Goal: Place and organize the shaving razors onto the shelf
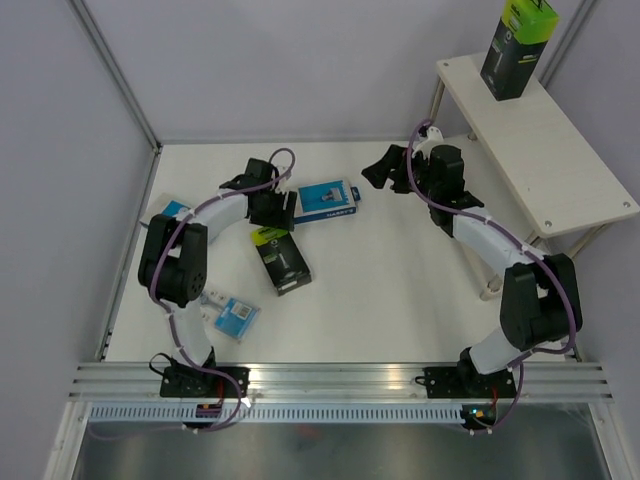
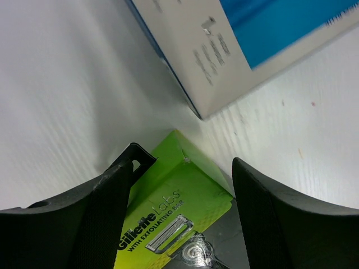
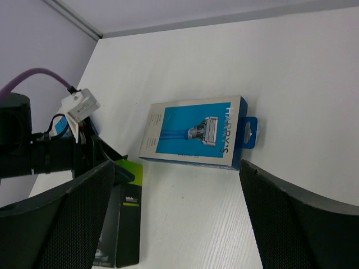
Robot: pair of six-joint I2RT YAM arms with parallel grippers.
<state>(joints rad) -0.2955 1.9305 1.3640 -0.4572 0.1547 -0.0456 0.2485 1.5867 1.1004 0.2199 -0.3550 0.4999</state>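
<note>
One razor pack, the shelved box [image 1: 518, 40], black with a lime-green top, already stands upright at the far end of the upper board of the shelf [image 1: 560, 170]. The other four packs lie on the table [image 1: 400, 300].

From overhead I make out its twin, the lying box [image 1: 281, 258], flat at middle-left. The Harry's box [image 1: 328, 200] is just beyond it and the blister pack [image 1: 236, 318] is nearer the bases. A second blue box [image 1: 172, 209] is half hidden under my left arm. The left gripper [image 1: 272, 210] sits over the lying box's far end. The right gripper [image 1: 383, 170] hangs between the Harry's box and the shelf, touching neither.

On the left wrist camera, the jaws stand apart astride the green end of the lying box [image 2: 174, 213]. A corner of the Harry's box [image 2: 235, 45] is just ahead. I see the pads closed on both sides of the card, so I call it clamped.

On the right wrist camera, the jaws are spread wide and hold nothing. They look across at the Harry's box [image 3: 193, 134] and the lying box [image 3: 120, 230].

I judge the step in hand to be picking up the second black box. The next move calls for a firm hold squarely across its width without nudging the Harry's box. Then I lift it and stand it beside its twin on the shelf.
</note>
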